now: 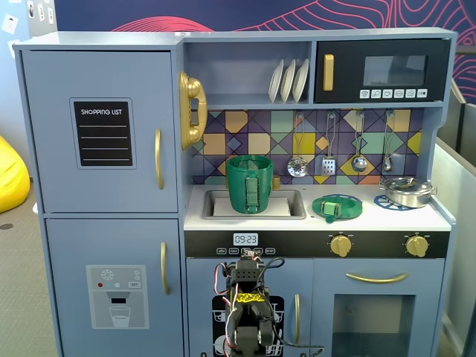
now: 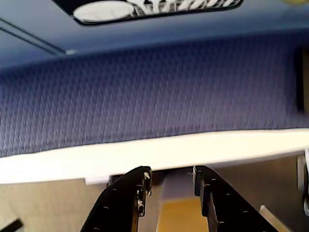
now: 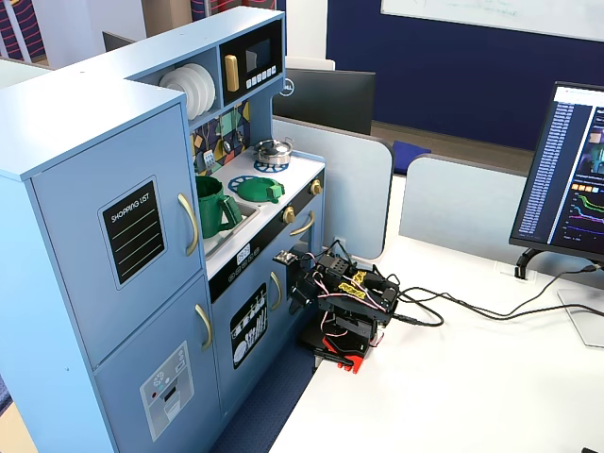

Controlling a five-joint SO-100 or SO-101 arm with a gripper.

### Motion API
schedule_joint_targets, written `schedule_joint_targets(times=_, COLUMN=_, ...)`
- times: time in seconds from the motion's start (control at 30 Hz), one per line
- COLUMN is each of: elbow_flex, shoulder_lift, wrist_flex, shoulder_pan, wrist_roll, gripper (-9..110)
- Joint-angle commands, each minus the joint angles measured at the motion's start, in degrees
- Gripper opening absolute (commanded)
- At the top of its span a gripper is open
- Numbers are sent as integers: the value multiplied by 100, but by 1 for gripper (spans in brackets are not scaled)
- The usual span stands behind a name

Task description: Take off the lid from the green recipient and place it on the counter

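Lid (image 1: pixel 337 207) already off, lying flat on the tabletop (image 1: pixel 439 218) right of the sink; green recipient (image 1: pixel 249 183) stands open in the sink. Claw (image 2: pixel 170 186) narrow, empty, folded below tabletop. Likely nothing left but parking.

Toy kitchen (image 1: pixel 104 149) was pale blue, with gold handles and a black "SHOPPING LIST" board (image 1: pixel 103 134) on the upper left door. Gold toy phone (image 1: pixel 192 109) hung on the side wall of the shelf niche. Three white plates (image 1: pixel 288 80) stood upright on the shelf, next to a black microwave (image 1: pixel 383 71) with a gold handle. Metal utensils (image 1: pixel 329 149) hung against the multicoloured tiled backsplash. Silver pot (image 1: pixel 407 191) sat on the right burner ring. Two gold knobs (image 1: pixel 341 245) and a small clock panel reading 09:23 (image 1: pixel 245 239) sat on the black front strip. Yellow beanbag (image 1: pixel 11 175) at far left. In another fixed view, a monitor (image 3: pixel 576 170) stood on a white desk (image 3: pixel 472 396), screen lit, cables across the desk.
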Motion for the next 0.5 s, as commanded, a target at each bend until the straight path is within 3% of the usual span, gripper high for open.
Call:
schedule_joint_targets(times=0.0, elbow_flex=-35, shoulder_lift=-44, wrist_flex=1063, shoulder_pan=149, wrist_roll=167, gripper=0)
schedule_joint_targets(times=0.47, elbow_flex=-35, shoulder_lift=-44, wrist_flex=1081, shoulder_pan=264, wrist_roll=70, gripper=0)
